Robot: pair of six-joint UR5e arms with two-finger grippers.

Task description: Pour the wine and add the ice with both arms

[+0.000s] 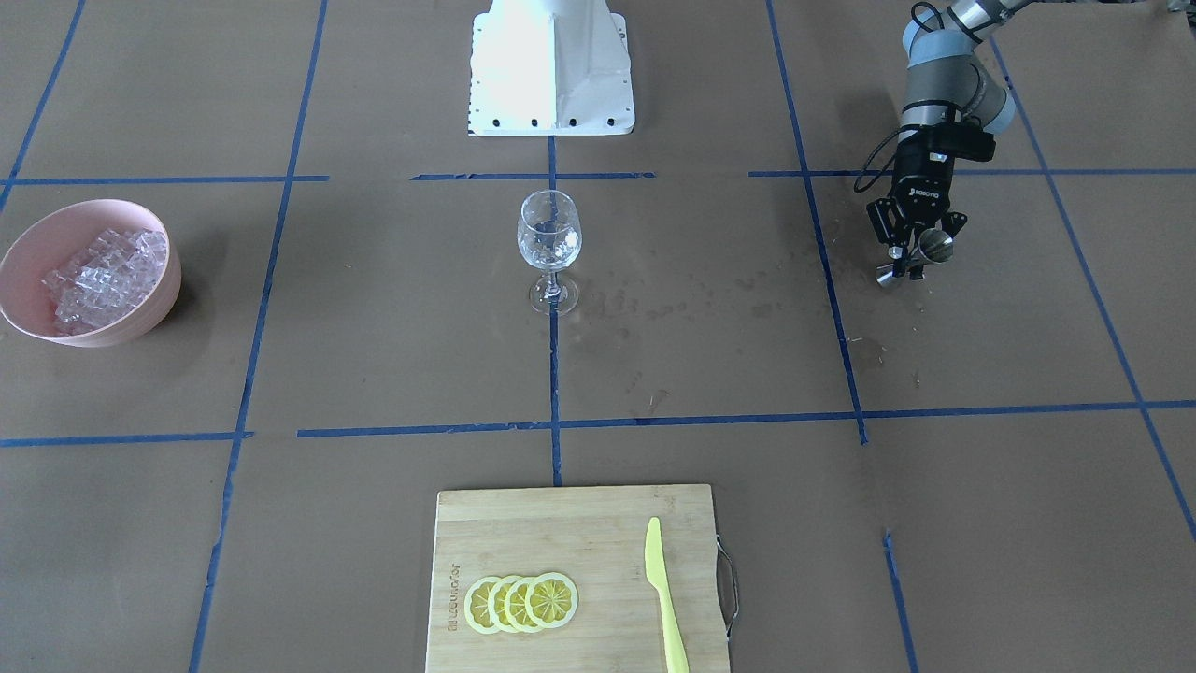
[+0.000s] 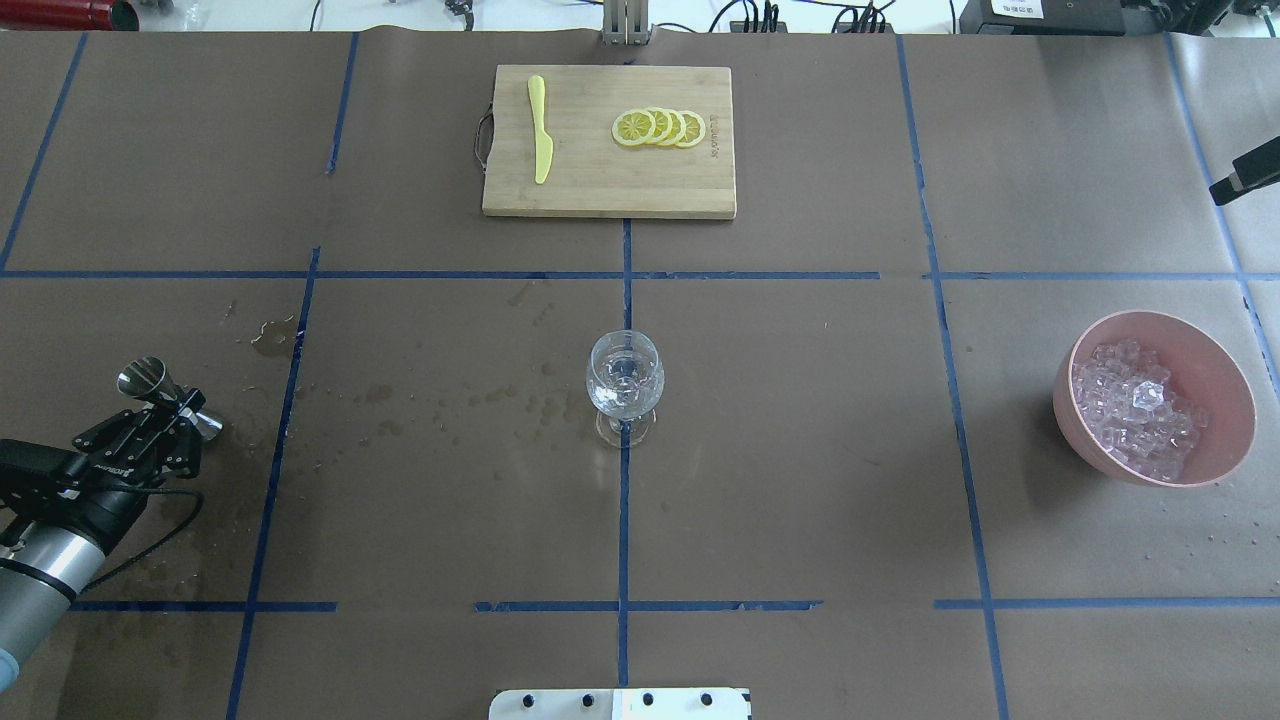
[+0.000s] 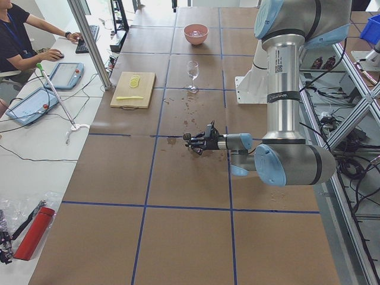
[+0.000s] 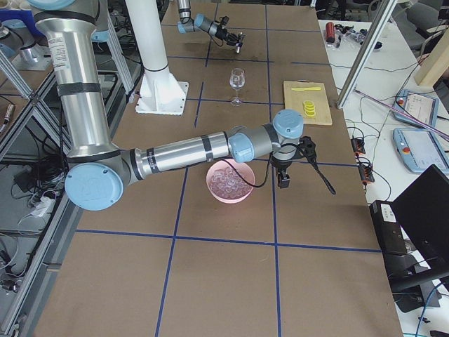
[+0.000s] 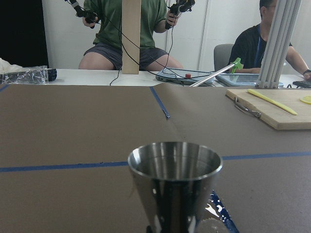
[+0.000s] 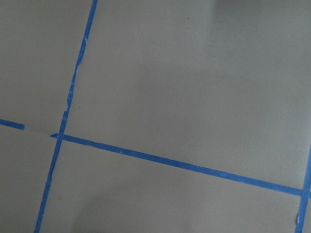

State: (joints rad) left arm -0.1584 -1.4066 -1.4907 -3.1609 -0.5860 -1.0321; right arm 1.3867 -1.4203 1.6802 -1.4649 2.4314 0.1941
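My left gripper (image 2: pixel 172 415) is shut on a steel jigger (image 2: pixel 150 385), held just above the table at my far left. The jigger stands upright in the left wrist view (image 5: pixel 175 179); no wine shows inside it. The wine glass (image 2: pixel 624 380) stands at the table's centre, and I cannot tell its contents. The ice (image 2: pixel 1135 410) lies heaped in a pink bowl (image 2: pixel 1215 365) on my right. My right gripper (image 4: pixel 309 149) hangs beside the bowl (image 4: pixel 214 191), empty; I cannot tell whether it is shut.
A wooden cutting board (image 2: pixel 600 190) at the far side carries lemon slices (image 2: pixel 660 127) and a yellow knife (image 2: pixel 540 140). Wet spots (image 2: pixel 440 400) mark the paper between jigger and glass. The white pedestal (image 1: pixel 551 70) stands at the robot's base. Operators sit beyond the table.
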